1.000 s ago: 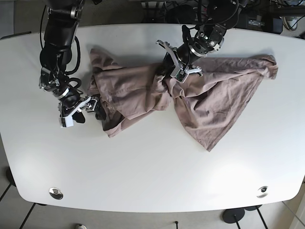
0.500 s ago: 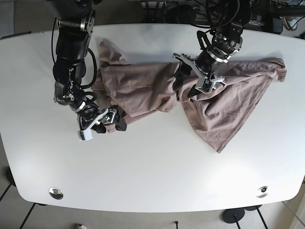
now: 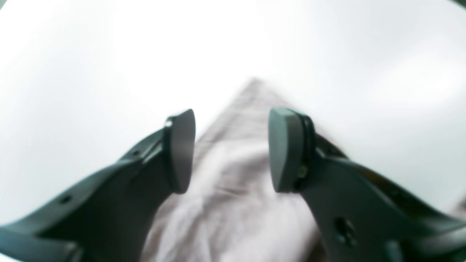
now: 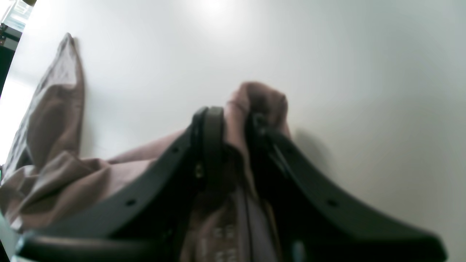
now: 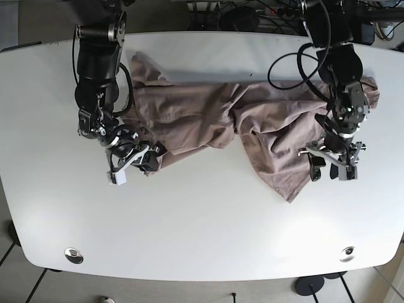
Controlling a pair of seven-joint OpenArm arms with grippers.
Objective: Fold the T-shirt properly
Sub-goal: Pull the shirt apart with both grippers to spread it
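Mauve crumpled cotton T-shirt (image 5: pixel 208 117): my right gripper (image 4: pixel 235 122) pinches its hem for spreading, my left gripper (image 3: pixel 231 149) gapes above a corner.

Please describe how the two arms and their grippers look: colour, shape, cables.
Both arms are black with metallic silver joints, and loose black cables loop along them. The left gripper has two dark, curved fingers ending in flat oval pads. The right gripper has the same dark, curved fingers, with small holes along them.
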